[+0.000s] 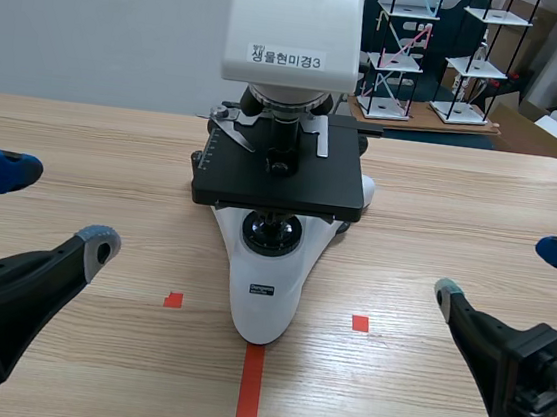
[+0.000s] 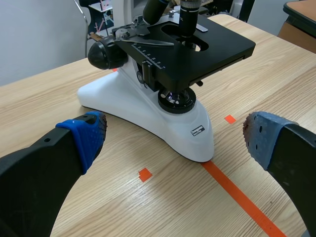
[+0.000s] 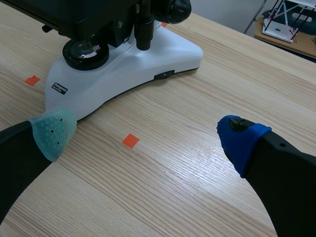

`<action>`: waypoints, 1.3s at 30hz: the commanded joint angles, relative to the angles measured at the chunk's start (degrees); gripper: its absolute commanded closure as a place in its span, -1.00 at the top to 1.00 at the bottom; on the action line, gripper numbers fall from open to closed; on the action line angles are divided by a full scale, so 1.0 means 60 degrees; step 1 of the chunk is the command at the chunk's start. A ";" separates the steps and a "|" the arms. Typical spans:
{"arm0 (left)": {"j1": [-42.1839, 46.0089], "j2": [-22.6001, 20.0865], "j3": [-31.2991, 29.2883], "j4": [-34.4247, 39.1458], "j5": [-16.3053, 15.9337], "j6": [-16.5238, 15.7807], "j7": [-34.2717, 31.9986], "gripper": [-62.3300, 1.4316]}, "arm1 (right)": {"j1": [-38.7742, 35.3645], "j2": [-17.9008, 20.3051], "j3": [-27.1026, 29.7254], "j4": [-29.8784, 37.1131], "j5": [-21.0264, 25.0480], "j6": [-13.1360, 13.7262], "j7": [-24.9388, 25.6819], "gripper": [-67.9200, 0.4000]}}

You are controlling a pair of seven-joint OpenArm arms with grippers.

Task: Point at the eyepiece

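Wood-grain laminate table [image 1: 84, 146] backs onto a pale wall, with wire shelving [image 1: 408, 42] behind at the far right. Scene view: the microscope [image 1: 263, 297] stands on the centre line, the narrow toe of its glossy white base toward the robot over the orange tape. Its matte black square stage [image 1: 281, 184] sits above a round lamp lens. The white boxy head [image 1: 295, 19] carries a printed label and runs off the top edge. The eyepiece is not shown in any view; judged from the build, it sits on that head, so it lies upward and ahead of both grippers. The left gripper [image 1: 57, 207] and right gripper [image 1: 505, 272] rest low on either side with fingers spread wide and hold nothing. Both appear about equally far from the body, so neither arm has a clear advantage. Left wrist view: the blue dotted pads [image 2: 86, 133] stand apart, framing the base toe. A black ribbed focus knob [image 2: 103, 54] protrudes from the side of the column. Right wrist view: one grey-green pad [image 3: 52, 131] and one blue pad stand apart, with the smooth curved base ahead of them.
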 commanded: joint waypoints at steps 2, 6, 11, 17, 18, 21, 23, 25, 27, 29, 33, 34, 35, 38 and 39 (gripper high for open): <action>0.0000 0.0000 0.0036 0.0149 -0.0062 -0.0018 -0.0200 0.87 | -0.0022 0.0102 0.0022 0.0153 0.0073 -0.0036 0.0229 0.87; 0.0000 0.0000 0.0036 0.0149 -0.0062 -0.0018 -0.0200 0.87 | -0.0022 0.0102 0.0022 0.0153 0.0069 -0.0036 0.0240 0.87; 0.0000 0.0000 0.0036 0.0149 -0.0062 -0.0018 -0.0200 0.87 | -0.0022 0.0106 0.0022 0.0153 0.0062 -0.0036 0.0240 0.60; -0.0004 0.0000 0.0036 0.0149 -0.0062 -0.0018 -0.0200 0.87 | -0.0018 0.0182 0.0033 0.0153 0.0062 -0.0040 0.0251 -0.31; -0.0004 0.0000 0.0036 0.0149 -0.0062 -0.0018 -0.0200 0.87 | -0.0004 0.0215 0.0047 0.0153 0.0062 -0.0044 0.0266 -0.49; -0.0004 0.0000 0.0036 0.0149 -0.0062 -0.0018 -0.0200 0.87 | 0.0076 0.0463 0.0062 0.0153 0.0033 -0.0040 0.0448 -0.85; -0.0004 0.0000 0.0036 0.0149 -0.0062 -0.0018 -0.0204 0.87 | 0.0266 0.0688 0.0120 0.0153 0.0036 -0.0036 0.0568 -0.92; -0.0004 0.0000 0.0036 0.0149 -0.0062 -0.0018 -0.0204 0.87 | 0.0568 0.0860 0.0240 0.0153 0.0040 -0.0036 0.0681 -0.93; -0.0004 0.0000 0.0036 0.0149 -0.0062 -0.0018 -0.0200 0.87 | 0.0969 0.0980 0.0393 0.0153 0.0080 -0.0036 0.0685 -0.93; -0.0004 0.0000 0.0036 0.0149 -0.0066 -0.0018 -0.0200 0.87 | 0.1435 0.1042 0.0561 0.0153 0.0076 -0.0040 0.0678 -0.94; -0.0004 0.0000 0.0036 0.0149 -0.0066 -0.0018 -0.0204 0.87 | 0.2510 0.1508 0.0732 0.0153 0.0222 -0.0036 0.0670 -0.94; -0.0004 0.0000 0.0036 0.0149 -0.0066 -0.0018 -0.0200 0.87 | 0.2809 0.1661 0.0729 0.0149 0.0262 -0.0036 0.0667 -0.94; -0.0004 0.0000 0.0036 0.0149 -0.0066 -0.0018 -0.0200 0.87 | 0.3107 0.1792 0.0729 0.0149 0.0288 -0.0033 0.0656 -0.94; -0.0004 0.0000 0.0036 0.0149 -0.0062 -0.0018 -0.0200 0.87 | 0.4175 0.2098 0.0725 0.0113 0.0586 -0.0036 0.0404 -0.94; -0.0004 0.0000 0.0036 0.0149 -0.0062 -0.0018 -0.0200 0.87 | 0.4528 0.2171 0.0721 0.0069 0.0787 -0.0040 0.0306 -0.94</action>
